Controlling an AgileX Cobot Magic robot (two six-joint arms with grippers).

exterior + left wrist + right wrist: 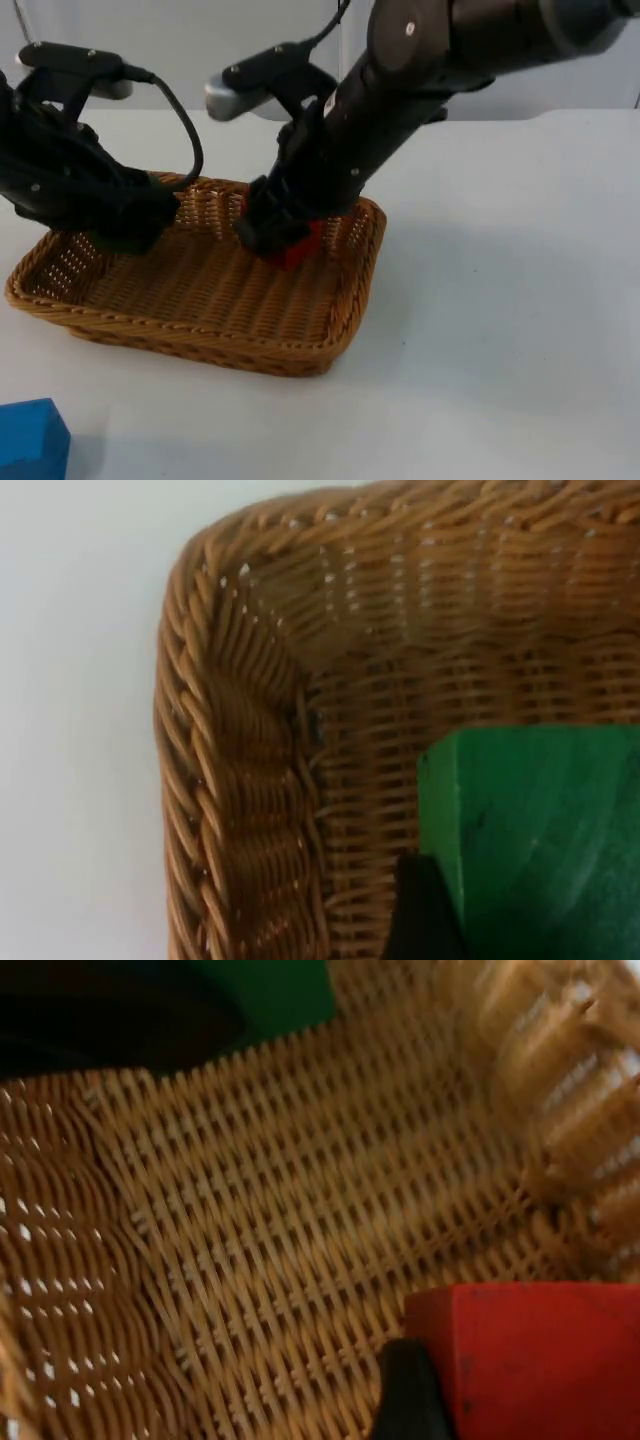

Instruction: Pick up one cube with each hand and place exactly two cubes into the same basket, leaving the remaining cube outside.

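Blue cube point(32, 438) lies on the desk point(500, 300) at 7 o'clock, outside. Basket point(300, 352), long axis 9-to-3, receives both arms: right end effector point(272, 238) grips red cube point(295, 246); left end effector point(130, 235) at 10 o'clock grips green cube point(540, 840). Judged risk: releasing near the wall may tip a cube over the rim.

The basket point(190, 300) sits on the counter point(500, 300), holding 2 cubes (each at a gripper); a third cube point(32, 440) lies outside, in front.
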